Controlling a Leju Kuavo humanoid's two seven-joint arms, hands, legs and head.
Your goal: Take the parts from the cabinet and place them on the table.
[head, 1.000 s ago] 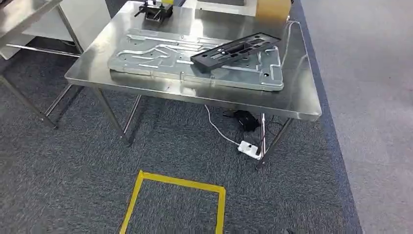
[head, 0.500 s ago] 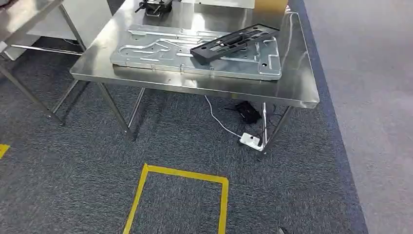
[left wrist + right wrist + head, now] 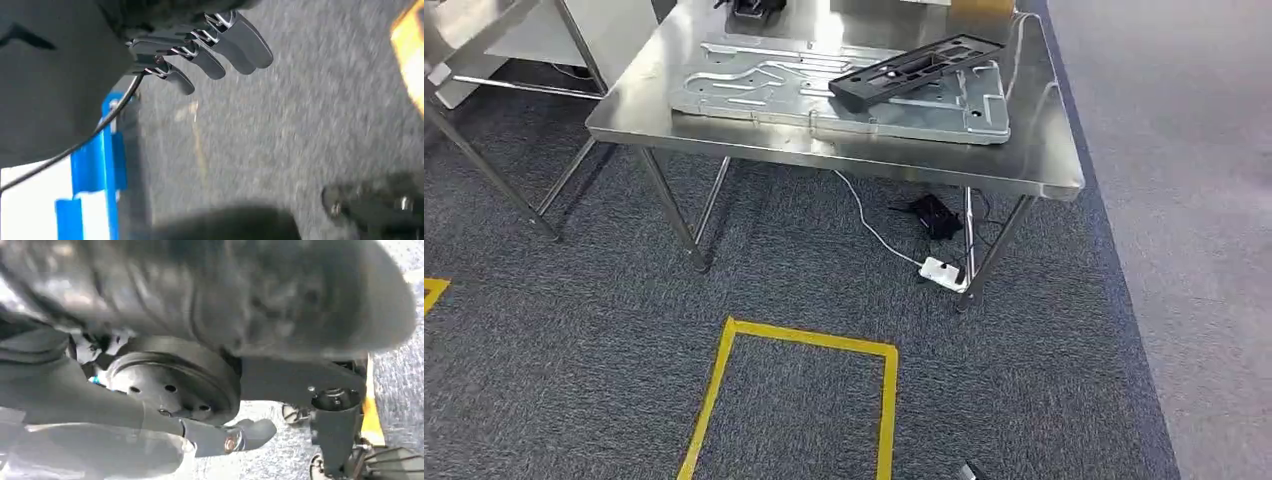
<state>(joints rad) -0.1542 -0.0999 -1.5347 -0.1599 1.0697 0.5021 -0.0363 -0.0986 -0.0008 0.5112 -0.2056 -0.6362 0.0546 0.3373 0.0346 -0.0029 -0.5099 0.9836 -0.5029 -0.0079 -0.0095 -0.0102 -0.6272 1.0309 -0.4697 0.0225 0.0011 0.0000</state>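
Resting on one table (image 3: 1044,170): two parts (one black part (image 3: 917,70), one metal plate (image 3: 824,92)).

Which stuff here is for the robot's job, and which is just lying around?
For the job:
- steel table
- large silver metal plate lying on the table
- long black plastic part resting on that plate

Just lying about:
- white power strip and its cable on the carpet
- black adapter under the table
- yellow tape square
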